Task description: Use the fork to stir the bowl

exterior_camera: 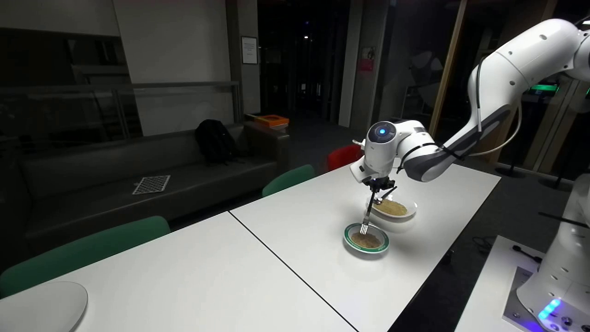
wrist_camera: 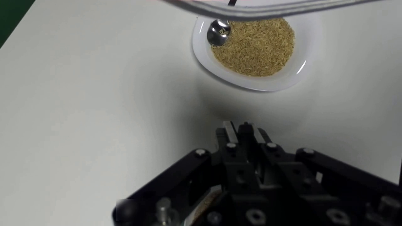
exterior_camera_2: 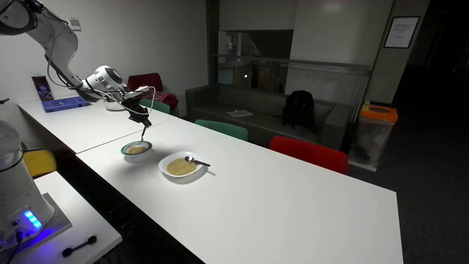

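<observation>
Slender dark-handled metal fork point(exterior_camera: 368, 214), tines down over brown grains point(exterior_camera: 367, 241) in small round green-rimmed bowl point(exterior_camera: 385, 240), contact unclear, handle gripped in my black claw point(wrist_camera: 244, 131), rounded white dish point(wrist_camera: 270, 84) nearby with black-handled metal spoon point(wrist_camera: 217, 36) across its rim, white counter point(exterior_camera: 309, 221) beneath

My hand point(wrist_camera: 244, 130) is black, dotted with silvery spots; my jointed arm point(exterior_camera: 502, 69) is white with dark grey sections. The slender fork point(exterior_camera: 367, 216) is silver at its tines and dark along its handle. The small, round, shallow bowl point(exterior_camera: 368, 250) is white with a green-banded rim, and the loose grain point(exterior_camera: 366, 240) in it is brown. In the wider, smooth white dish point(wrist_camera: 251, 83) the rice point(wrist_camera: 260, 47) is golden tan; the round-headed spoon point(wrist_camera: 219, 32) is silver with a black handle. A thin black line crosses the flat white bench point(exterior_camera: 313, 230). I see a curved green chair point(exterior_camera: 290, 180), a curved red chair point(exterior_camera_2: 309, 154), a long dark grey sofa point(exterior_camera: 83, 207), a black backpack point(exterior_camera_2: 299, 108) and a flat sheet point(exterior_camera: 151, 184) in a light-and-dark grid.
</observation>
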Controlling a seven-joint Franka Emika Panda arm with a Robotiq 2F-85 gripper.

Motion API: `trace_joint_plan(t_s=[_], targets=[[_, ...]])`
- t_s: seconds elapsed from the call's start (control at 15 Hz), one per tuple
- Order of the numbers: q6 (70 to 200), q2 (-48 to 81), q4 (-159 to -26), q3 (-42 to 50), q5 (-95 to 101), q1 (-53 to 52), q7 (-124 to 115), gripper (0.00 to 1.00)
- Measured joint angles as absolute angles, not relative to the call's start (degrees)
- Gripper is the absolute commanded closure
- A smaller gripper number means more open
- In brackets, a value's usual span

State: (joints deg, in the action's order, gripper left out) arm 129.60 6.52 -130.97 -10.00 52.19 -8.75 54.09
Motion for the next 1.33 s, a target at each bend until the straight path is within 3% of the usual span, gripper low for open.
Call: trace_joint_plan(t_s=[1.33], targets=[[135.31,8.78,-132.54,-9.02,45.14,-7.63,62.42,0.97]])
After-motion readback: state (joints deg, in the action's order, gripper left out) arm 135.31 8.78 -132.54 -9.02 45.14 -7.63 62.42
